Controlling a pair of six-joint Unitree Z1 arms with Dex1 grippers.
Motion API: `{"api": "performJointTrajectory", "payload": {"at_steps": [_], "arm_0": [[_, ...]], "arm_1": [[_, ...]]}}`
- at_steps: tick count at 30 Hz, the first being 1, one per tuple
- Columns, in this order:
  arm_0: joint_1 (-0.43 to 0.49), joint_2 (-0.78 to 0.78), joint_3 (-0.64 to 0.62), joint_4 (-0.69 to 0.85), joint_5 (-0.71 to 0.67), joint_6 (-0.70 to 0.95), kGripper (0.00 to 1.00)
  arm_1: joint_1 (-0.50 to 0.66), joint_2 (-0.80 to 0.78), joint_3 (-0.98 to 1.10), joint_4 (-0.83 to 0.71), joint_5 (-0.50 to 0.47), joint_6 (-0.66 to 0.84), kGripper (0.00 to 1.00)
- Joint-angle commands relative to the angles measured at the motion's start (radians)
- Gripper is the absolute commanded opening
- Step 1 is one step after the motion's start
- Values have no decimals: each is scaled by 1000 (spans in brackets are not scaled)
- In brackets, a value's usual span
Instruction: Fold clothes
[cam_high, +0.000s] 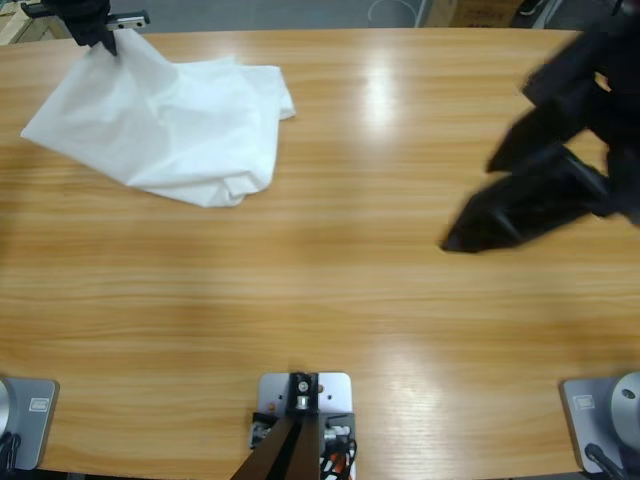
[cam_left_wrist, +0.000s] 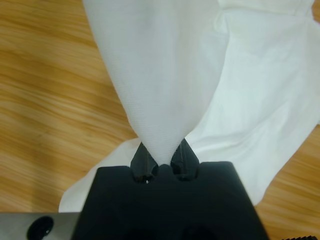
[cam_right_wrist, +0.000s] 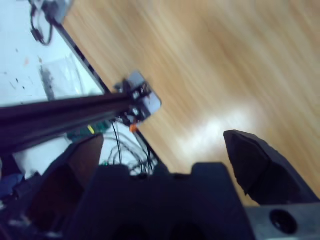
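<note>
High view: white T-shirt (cam_high: 175, 120) lies crumpled at the counter's (cam_high: 320, 300) 10 o'clock corner, one peak lifted by the left pincer (cam_high: 100, 40). Right pincer (cam_high: 510, 195) hangs at 3 o'clock, well apart from the cloth.

Left wrist view: left pincer (cam_left_wrist: 162, 162) clenched on a gathered fold of the T-shirt (cam_left_wrist: 165, 75).

Right wrist view: right pincer (cam_right_wrist: 167, 160) released, jaws wide, over bare counter (cam_right_wrist: 210, 65).

The T-shirt (cam_high: 175, 125) is thin, matt white cloth with a fine weave. The wooden table (cam_high: 320, 290) looks smooth and glossy, perhaps varnished.
</note>
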Motion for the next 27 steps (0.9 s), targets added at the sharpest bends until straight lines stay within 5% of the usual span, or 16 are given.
{"api": "performJointTrajectory", "payload": {"at_steps": [1,6,18,27], "arm_0": [[-2,0,81,157,10,-10,0],[1,-4,94,155,16,-7,0],[-8,0,92,155,16,-2,0],[-8,4,92,155,16,1,0]], "arm_1": [[-54,236,60,-389,97,43,1000],[-93,480,-178,-335,155,23,1000],[-267,980,-1084,139,322,-27,1000],[-219,1142,-1232,218,382,-57,1000]]}}
